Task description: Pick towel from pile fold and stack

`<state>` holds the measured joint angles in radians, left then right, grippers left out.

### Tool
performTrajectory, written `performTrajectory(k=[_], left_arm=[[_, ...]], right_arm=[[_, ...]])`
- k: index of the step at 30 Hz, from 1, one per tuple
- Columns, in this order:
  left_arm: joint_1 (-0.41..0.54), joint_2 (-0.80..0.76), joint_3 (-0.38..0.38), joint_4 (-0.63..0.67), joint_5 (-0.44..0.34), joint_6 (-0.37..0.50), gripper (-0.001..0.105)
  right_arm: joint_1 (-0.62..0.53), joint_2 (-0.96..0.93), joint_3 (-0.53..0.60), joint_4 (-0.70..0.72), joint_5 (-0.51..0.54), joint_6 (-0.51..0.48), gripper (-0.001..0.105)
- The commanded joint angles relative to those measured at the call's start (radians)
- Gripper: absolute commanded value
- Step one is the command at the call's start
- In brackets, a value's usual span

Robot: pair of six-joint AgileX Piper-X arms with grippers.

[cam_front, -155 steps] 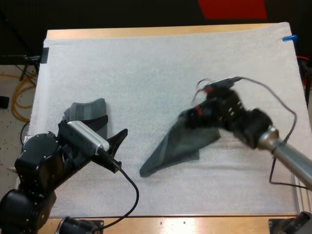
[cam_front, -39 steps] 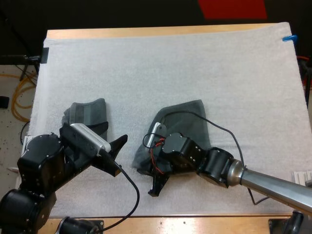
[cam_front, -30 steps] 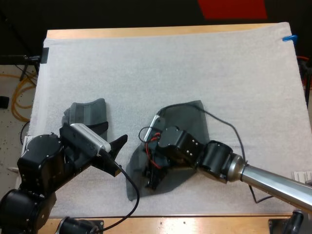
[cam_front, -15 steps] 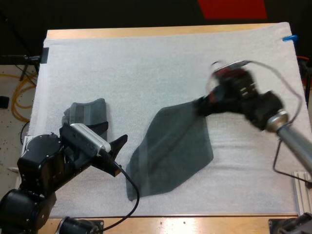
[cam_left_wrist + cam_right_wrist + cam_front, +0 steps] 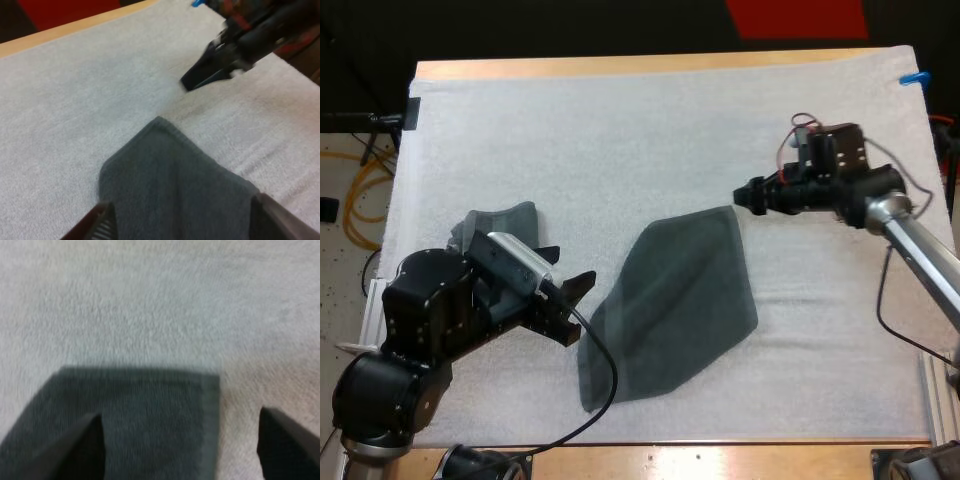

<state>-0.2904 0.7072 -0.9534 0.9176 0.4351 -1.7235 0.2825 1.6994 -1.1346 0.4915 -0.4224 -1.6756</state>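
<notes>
Far left of the high view, a bunched towel sits mostly hidden behind the left arm, so I can't tell if it's folded or just crumpled. The left fingers are spread apart, holding nothing, pointed at the flat towel lying mid-frame on the white mat. I'd guess they're lined up to grab an edge for folding. The right fingers are apart and empty too, hovering by its upper right corner, probably for the same reason.
</notes>
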Motion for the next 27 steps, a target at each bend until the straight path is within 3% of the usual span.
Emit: performTrajectory(k=[1, 6, 16, 22, 25, 27], left_arm=[[-0.003, 0.001, -0.007, -0.003, 0.011, -0.007, 0.056], [-0.003, 0.008, -0.004, 0.005, 0.011, -0.007, 0.056], [-0.003, 0.048, -0.003, 0.007, 0.009, -0.041, 0.056], [-0.003, 0.050, -0.003, 0.004, 0.009, -0.050, 0.056], [-0.003, 0.050, -0.003, 0.004, 0.009, -0.050, 0.056], [-0.003, 0.050, -0.003, 0.004, 0.009, -0.053, 0.056]], right_arm=[[0.001, 0.016, -0.006, -0.032, -0.031, 0.022, 0.063], [0.001, 0.133, -0.006, -0.138, -0.122, 0.140, 0.063], [0.021, 0.257, -0.039, -0.150, -0.187, 0.175, 0.062], [0.062, 0.289, -0.069, -0.129, -0.218, 0.177, 0.043], [0.077, 0.294, -0.073, -0.102, -0.157, 0.177, 0.035], [0.081, 0.286, -0.073, -0.062, -0.069, 0.172, 0.014]])
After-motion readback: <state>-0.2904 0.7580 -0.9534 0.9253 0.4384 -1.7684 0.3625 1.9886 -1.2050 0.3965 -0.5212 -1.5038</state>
